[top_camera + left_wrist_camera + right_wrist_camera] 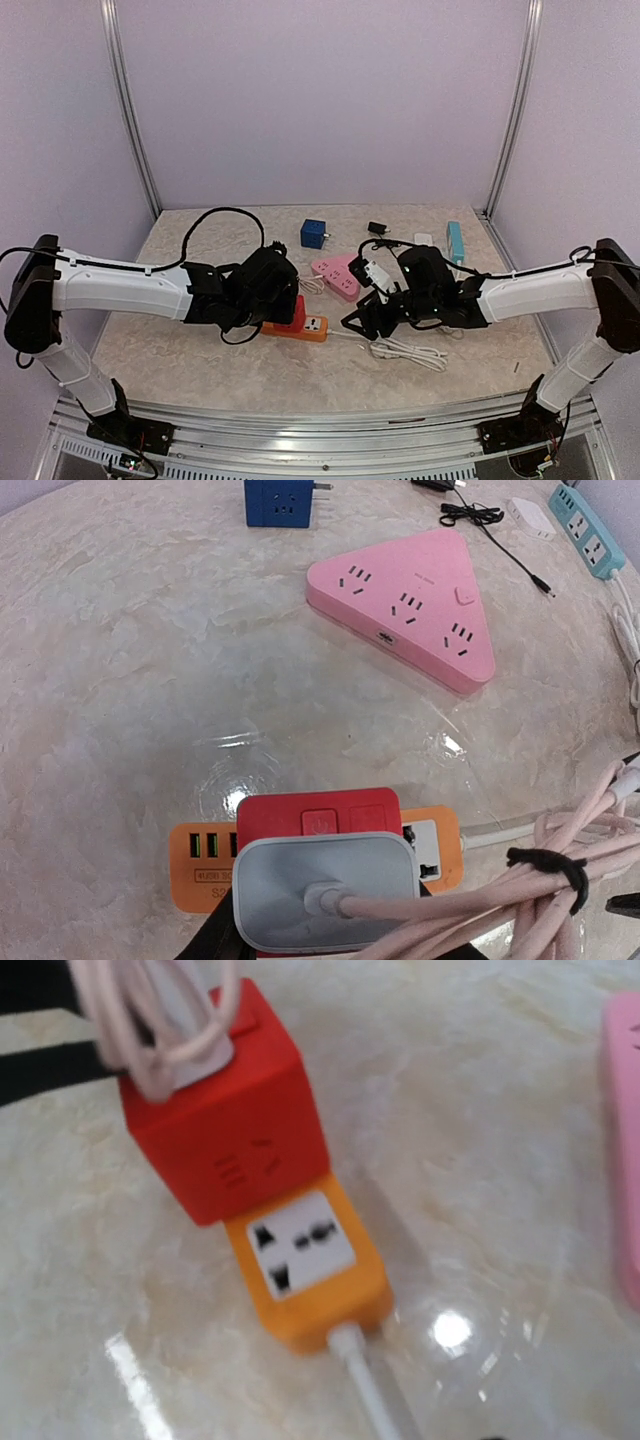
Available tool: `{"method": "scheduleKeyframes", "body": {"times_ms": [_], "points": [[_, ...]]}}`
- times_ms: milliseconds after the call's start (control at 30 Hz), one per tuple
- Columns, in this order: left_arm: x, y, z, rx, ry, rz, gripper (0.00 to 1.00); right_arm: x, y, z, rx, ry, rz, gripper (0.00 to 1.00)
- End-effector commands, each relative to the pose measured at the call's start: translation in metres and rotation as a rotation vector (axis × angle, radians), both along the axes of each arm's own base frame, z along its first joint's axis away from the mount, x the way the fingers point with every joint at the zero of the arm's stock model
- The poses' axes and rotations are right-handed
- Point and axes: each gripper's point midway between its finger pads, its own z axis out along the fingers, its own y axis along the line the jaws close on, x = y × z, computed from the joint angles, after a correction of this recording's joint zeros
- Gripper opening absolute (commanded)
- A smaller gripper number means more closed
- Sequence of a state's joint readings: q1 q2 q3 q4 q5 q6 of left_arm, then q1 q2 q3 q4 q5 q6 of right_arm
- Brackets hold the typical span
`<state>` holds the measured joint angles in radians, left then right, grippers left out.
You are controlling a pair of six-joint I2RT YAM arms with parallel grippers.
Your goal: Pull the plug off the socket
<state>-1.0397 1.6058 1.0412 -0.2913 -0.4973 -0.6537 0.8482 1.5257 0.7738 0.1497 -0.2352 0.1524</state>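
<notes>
plug seated in the red cube, left jaws over it

the marble-patterned table (200,370) carries everything. the left arm (120,288) reaches right to the middle of the table and its jaws sit over the red cube. black finger parts flank the plug in the left wrist view, but i cannot tell whether the jaws are clamped on it. the right arm (540,290) reaches left, its head just right of the orange strip. its jaws do not show in its own wrist view, so i cannot tell their state.

a pink triangular socket block (405,605) lies far of centre. the orange power strip (200,865) lies near centre, a white cord (370,1400) leaving its right end. small print under its usb ports starts "usb"; the rest is too small to read.

the red cube adapter (320,815) stands on the strip's left part, leaving one universal socket (300,1245) bare. marks moulded on the cube's side are socket slots. the pale grey plug (325,890) is pushed into the cube's top face. its pink cable bundle (570,910) is tied with a black strap (548,860).

a teal strip (590,530) lies far right, a blue cube (280,500) far of centre, and a white cable coil (405,352) near right.
</notes>
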Motion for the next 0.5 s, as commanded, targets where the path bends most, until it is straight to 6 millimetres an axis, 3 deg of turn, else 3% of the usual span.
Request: {"method": "scheduleKeyframes", "body": {"times_ms": [0,100,300,467], "points": [[-0.006,-0.026,0.019,-0.09,-0.03,-0.093,0.21,0.001,0.02,-0.007,-0.003,-0.065,0.101,0.66],[-0.009,-0.03,0.016,-0.095,-0.024,-0.119,0.21,0.003,0.024,-0.017,-0.002,-0.085,0.117,0.66],[-0.012,-0.034,0.013,-0.078,-0.031,-0.173,0.17,0.009,0.035,-0.012,0.036,-0.127,0.135,0.66],[-0.012,-0.028,0.01,-0.041,-0.039,-0.183,0.17,0.009,0.045,-0.03,0.065,-0.072,0.143,0.65]]}}
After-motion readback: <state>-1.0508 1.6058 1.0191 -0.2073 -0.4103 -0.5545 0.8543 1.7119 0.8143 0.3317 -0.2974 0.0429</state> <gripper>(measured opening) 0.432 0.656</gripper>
